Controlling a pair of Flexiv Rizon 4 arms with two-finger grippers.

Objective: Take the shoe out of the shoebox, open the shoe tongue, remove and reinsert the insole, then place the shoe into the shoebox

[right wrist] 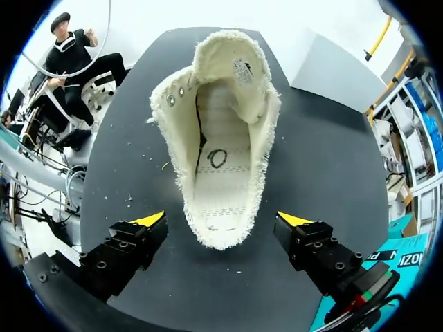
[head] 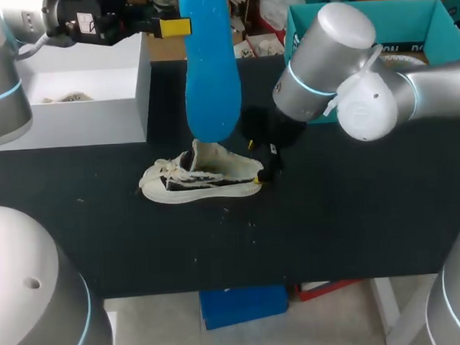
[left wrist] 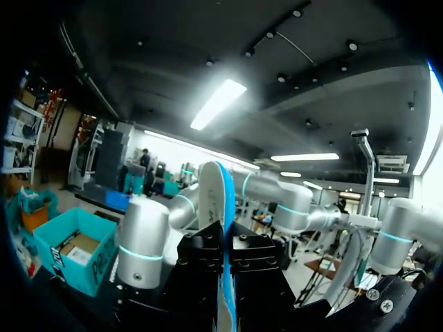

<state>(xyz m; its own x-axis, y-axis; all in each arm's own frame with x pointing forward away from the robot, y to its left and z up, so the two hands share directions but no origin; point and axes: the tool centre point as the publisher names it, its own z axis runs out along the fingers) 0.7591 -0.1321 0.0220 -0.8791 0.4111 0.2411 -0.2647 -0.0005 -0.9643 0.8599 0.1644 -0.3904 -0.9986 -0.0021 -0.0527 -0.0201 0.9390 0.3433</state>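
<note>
While the left gripper (head: pixel 179 26) is clamped on the upper end of the blue insole (head: pixel 209 74), holding it upright above the table (head: pixel 354 220), the shoe (head: pixel 200 178) lies mid-table, toe pointing to the side where the white shoebox (head: pixel 90 110) stands. The right gripper (right wrist: pixel 222 220) has its fingers spread either side of the heel, touching neither side. Bare black table runs from the shoe to the near edge.

From the head camera, our right arm (head: pixel 340 68) leaves the fingers of our right gripper (head: pixel 254 164) in view. The insole (head: pixel 208 66) runs off the upper edge and hides one finger of our left gripper (head: pixel 187 26). At the left wrist, the insole's lower end is cut off.
</note>
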